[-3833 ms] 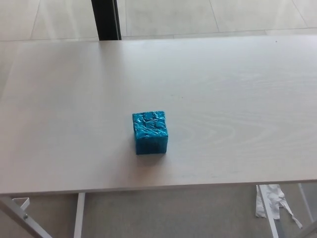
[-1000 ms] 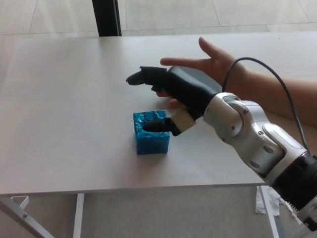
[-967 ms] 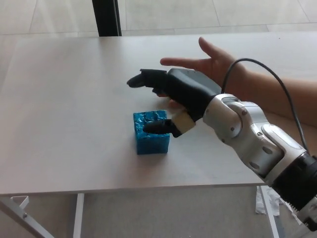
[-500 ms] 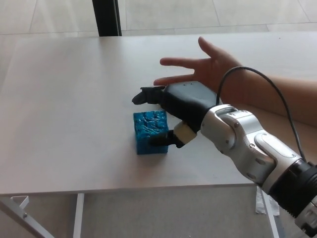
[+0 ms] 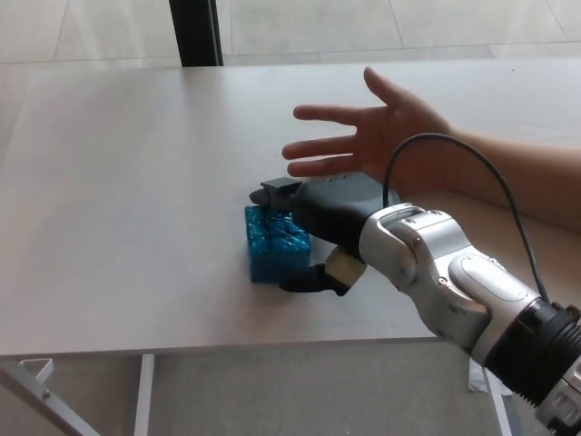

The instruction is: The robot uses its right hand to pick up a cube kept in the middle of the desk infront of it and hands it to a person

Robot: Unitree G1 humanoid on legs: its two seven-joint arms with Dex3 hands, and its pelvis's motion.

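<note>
Right hand point(image 5: 320, 225) lowered onto blue cube point(image 5: 274, 243), fingers point(image 5: 277, 193) closing around it, person's open hand point(image 5: 381, 136) behind

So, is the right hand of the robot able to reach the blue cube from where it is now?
Probably yes. The right hand is already down at the blue cube, with fingers along its far edge and the thumb by its near side. Nothing lies between them. A firm grip cannot be confirmed.

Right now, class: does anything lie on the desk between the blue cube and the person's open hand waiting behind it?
Nothing visible does. The blue cube sits on the desk with the right robot hand around it; the person's open hand hovers just beyond, with only bare desk between.
</note>
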